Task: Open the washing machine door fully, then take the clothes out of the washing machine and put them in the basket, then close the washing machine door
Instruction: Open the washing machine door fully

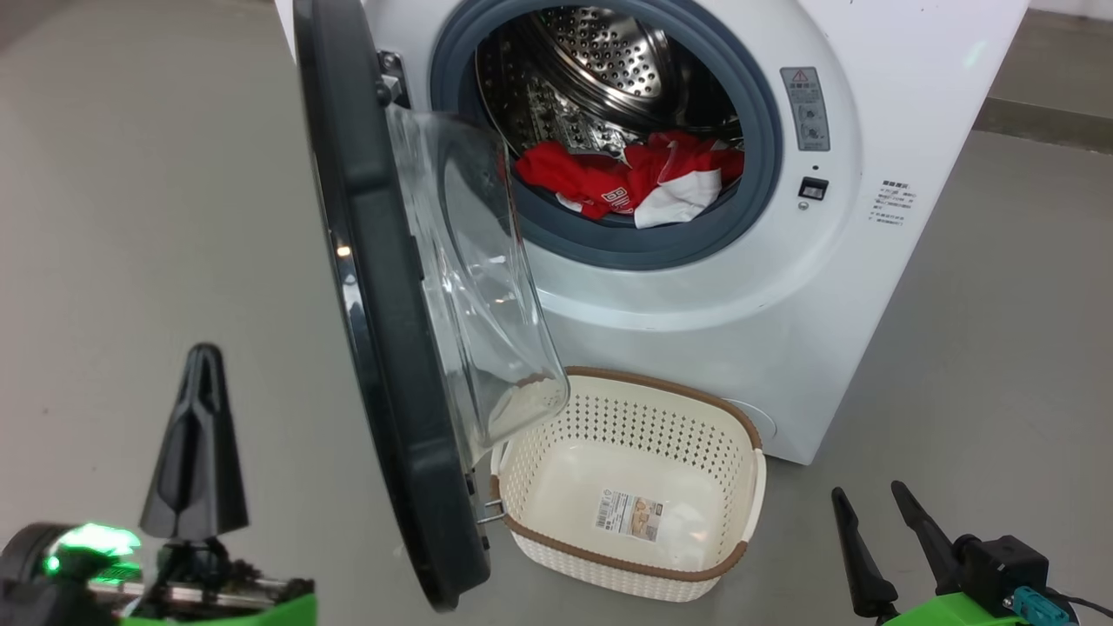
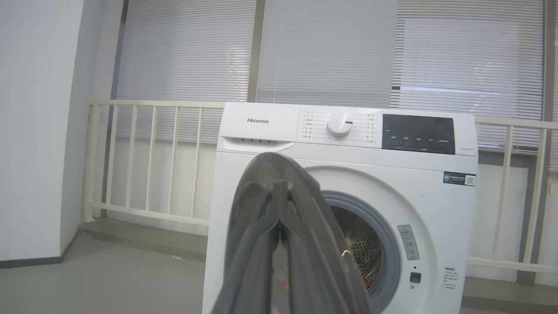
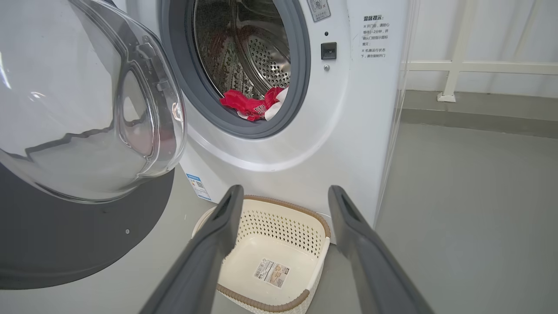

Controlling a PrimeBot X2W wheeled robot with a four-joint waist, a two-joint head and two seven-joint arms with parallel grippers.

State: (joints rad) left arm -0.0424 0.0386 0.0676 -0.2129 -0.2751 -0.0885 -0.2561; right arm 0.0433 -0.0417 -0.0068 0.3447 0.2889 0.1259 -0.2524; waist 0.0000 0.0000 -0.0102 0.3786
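Two grippers, one door, one load, one basket. Item: washing machine [image 1: 748, 339], white, upper centre to right of the head frame, drum mouth exposed. Item: washing machine door [image 1: 369, 287], black rim seen edge-on, running from the upper left-centre down to the bottom edge, standing roughly square to the machine's face; its glass bulge overlaps the basket's left corner in this view. Item: clothes [image 1: 622, 184], red with a white part, bunched at the front lip of the drum against the grey ring [image 1: 761, 165], nothing touching them. Item: basket [image 1: 643, 426], cream, brown-rimmed, on the floor just below the drum mouth, holding no garment. Left gripper [image 1: 203, 365], lower left, fingers pressed together on nothing, on the door's outer side and apart from it. Right gripper [image 1: 867, 491], lower right, fingers spread, empty, well short of the machine. Assessment: door probably wide enough, though perhaps not at its limit; opening it fully still appears to be the step in hand. Handling note: after that, bring the spread right gripper in from the door-free right side, aim at the raised red fold rather than the flat white part, close deep on the cloth, lift clear over the ring before drawing back, then release directly above the basket, keeping off the glass bulge.
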